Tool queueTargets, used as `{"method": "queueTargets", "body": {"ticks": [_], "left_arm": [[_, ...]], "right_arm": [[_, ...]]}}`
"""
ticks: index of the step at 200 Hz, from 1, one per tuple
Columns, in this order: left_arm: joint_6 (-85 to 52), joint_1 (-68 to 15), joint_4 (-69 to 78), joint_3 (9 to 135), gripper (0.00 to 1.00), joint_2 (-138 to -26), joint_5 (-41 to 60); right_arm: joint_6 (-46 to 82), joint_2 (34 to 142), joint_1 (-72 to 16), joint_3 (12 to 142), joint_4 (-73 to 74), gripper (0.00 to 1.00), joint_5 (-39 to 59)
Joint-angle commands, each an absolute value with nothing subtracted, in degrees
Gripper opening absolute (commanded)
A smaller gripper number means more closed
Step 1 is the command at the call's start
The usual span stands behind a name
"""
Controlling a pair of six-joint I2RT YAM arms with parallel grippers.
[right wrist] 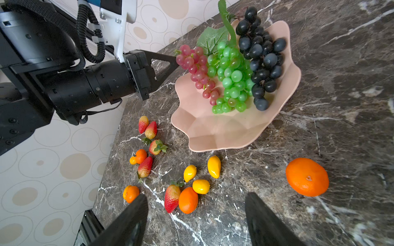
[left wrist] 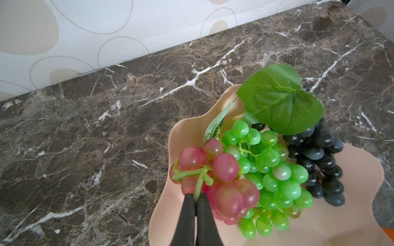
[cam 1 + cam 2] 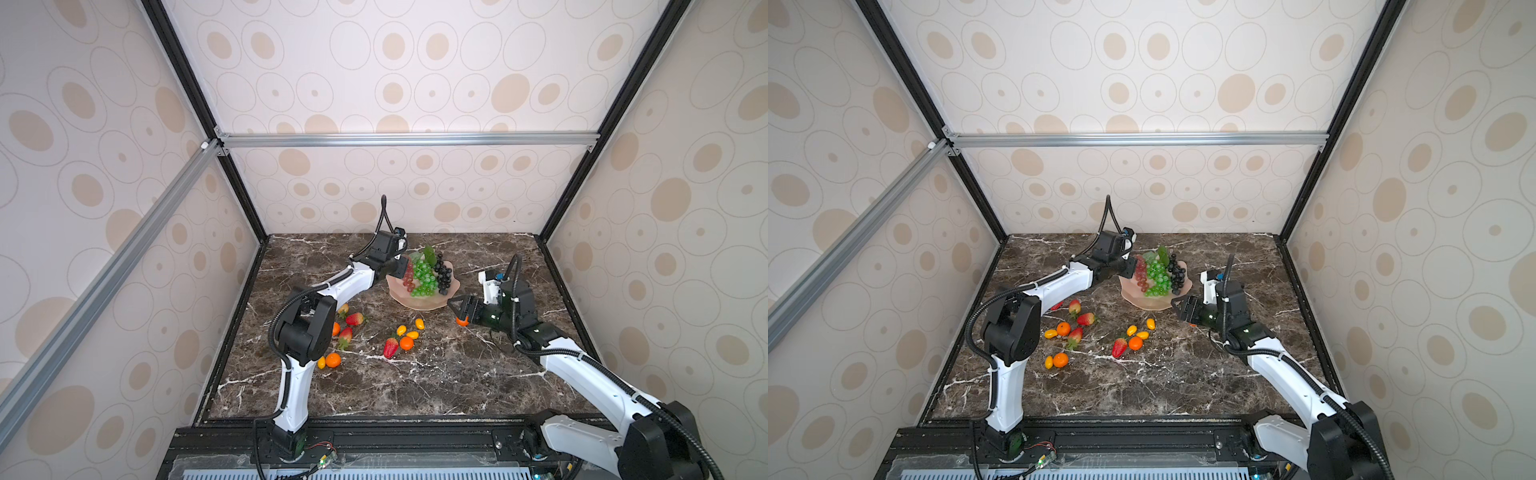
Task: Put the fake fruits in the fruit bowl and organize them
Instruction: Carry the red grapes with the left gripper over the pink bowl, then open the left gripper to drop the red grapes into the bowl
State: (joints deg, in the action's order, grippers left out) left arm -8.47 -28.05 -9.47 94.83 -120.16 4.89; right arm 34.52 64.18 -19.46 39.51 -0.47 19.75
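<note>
Over pink bowl — glossy red grapes

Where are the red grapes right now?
In both top views the red grapes are at the left edge of the pink bowl, beside the green grapes, stem pinched by the left claw.

Both top views look steeply down from high at your front edge; your wrist views sit close. All four share the shallow pale-pink wavy-rimmed bowl.
</note>
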Motion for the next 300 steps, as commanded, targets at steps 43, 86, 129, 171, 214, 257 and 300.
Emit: {"method": "queueTargets", "body": {"ticks": [43,86,129,171,214,257,300], "left_arm": [[-9.1,-27.7,-11.1,97.4,0.09,-121.3,6.4],[-9.1,-27.7,-11.5,97.6,0.18,-121.5,6.6],[-8.9,-27.6,-11.6,97.2,0.32,-121.1,6.3],[-8.7,-27.7,-9.3,94.6,0.57,-118.8,6.4],[-9.1,-27.8,-6.4,90.6,0.94,-114.6,7.0],[-11.0,-27.9,-1.3,83.4,0.98,-106.9,5.7],[-11.9,-27.5,-2.6,82.9,0.87,-105.1,3.3]], "right_arm": [[35.2,64.6,-19.2,38.6,0.0,0.74,20.9],[35.3,65.0,-19.2,38.7,0.0,0.74,21.2],[35.3,65.7,-19.2,38.9,0.3,0.74,21.6],[35.0,65.2,-19.2,38.8,0.0,0.74,21.2],[34.3,64.2,-19.2,38.4,-0.7,0.74,20.2],[32.3,63.7,-19.3,39.8,-3.5,0.73,19.0],[29.8,63.2,-19.3,41.8,-8.4,0.72,16.6]]}}
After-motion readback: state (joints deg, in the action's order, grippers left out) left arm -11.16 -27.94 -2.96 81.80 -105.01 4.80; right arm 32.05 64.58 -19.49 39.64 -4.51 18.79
